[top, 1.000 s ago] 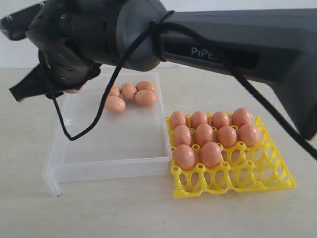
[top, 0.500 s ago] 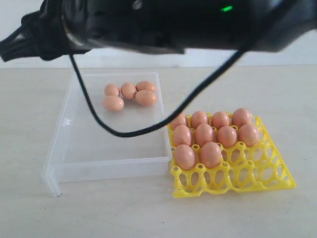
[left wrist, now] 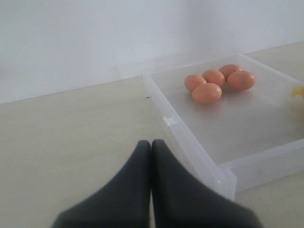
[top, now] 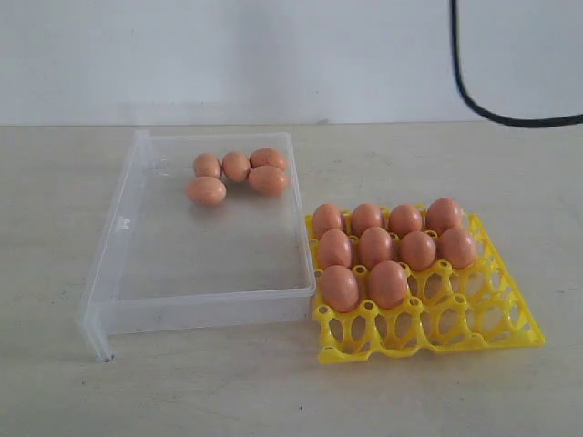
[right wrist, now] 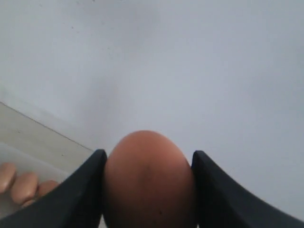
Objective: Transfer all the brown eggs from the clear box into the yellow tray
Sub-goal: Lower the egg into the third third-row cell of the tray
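Eggs (top: 269, 179): box (top: 209, 255) five, tray (top: 428, 346) seemingly ten

Got loads of bare floor in the clear box (top: 209, 255) from the middle down to 6 o'clock, just five brown eggs (top: 236, 167) huddled at 12. Over on the yellow tray (top: 428, 346), open cups along 6 o'clock plus two at 4, rest packed with eggs. Black cable (top: 454, 45) dangling up at 1 o'clock

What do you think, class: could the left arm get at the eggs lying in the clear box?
Probably yes. The left gripper, shut and empty, is outside the clear box, which is open on top with nothing over its five eggs. The jaws must open first.
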You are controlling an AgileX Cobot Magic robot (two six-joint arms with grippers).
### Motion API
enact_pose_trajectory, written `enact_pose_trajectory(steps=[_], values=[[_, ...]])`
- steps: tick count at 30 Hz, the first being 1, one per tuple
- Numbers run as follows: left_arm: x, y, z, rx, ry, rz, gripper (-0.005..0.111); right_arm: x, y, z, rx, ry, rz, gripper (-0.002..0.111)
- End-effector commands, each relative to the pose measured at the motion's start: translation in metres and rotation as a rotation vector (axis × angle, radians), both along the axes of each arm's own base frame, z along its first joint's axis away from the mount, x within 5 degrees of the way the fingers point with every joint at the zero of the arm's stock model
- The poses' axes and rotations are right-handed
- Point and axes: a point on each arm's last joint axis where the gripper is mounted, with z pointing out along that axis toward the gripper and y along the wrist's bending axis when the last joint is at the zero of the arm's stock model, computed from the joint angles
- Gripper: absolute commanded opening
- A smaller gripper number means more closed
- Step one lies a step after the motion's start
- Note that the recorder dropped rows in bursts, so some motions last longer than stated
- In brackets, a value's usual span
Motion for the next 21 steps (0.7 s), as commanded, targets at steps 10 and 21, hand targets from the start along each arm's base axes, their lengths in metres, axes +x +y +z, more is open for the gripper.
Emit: enact_pose_trajectory(steps=[10,21], values=[[0.0,0.0,0.0,-0.017,-0.012,-0.002,-0.004,0.076,-0.179,-0.118,0.54,0.385,0.553,0.0],[0.0,0.0,0.0,-0.017,-0.008,-0.002,-0.004,0.065,-0.159,-0.144,0.512,0.589,0.619,0.0]])
